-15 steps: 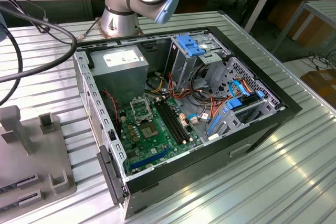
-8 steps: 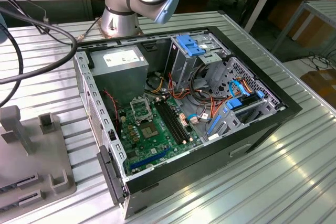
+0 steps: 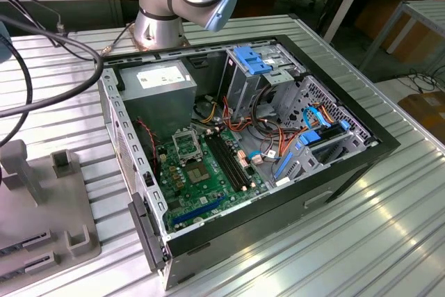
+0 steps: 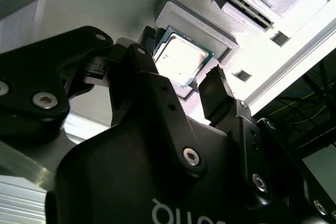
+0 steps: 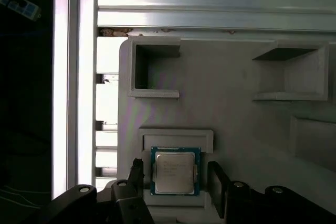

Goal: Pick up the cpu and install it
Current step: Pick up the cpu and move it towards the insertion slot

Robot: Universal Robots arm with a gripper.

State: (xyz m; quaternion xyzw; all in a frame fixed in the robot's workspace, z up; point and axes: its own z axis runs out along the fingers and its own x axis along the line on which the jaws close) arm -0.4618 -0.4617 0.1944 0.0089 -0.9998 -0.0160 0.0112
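The cpu (image 5: 175, 170) is a small square chip with a dull metal top and a green rim. It lies flat in a raised pocket of a grey holder tray (image 5: 236, 114). My gripper (image 5: 176, 178) is open and straddles the chip, one black fingertip (image 5: 136, 174) on each side with a small gap to the chip's edges. In the second wrist view the cpu (image 4: 181, 59) sits between the same fingers of the gripper (image 4: 182, 65). In the exterior view, the green motherboard (image 3: 208, 189) with its silver socket frame (image 3: 186, 146) lies inside the opened computer case (image 3: 334, 172).
The grey holder tray (image 3: 49, 220) stands on the ribbed metal table at the exterior view's left, beside the case. It has other raised blocks and recesses (image 5: 155, 72). Black cables (image 3: 42, 39) arc over the table's left part. The arm's base (image 3: 163, 12) stands behind the case.
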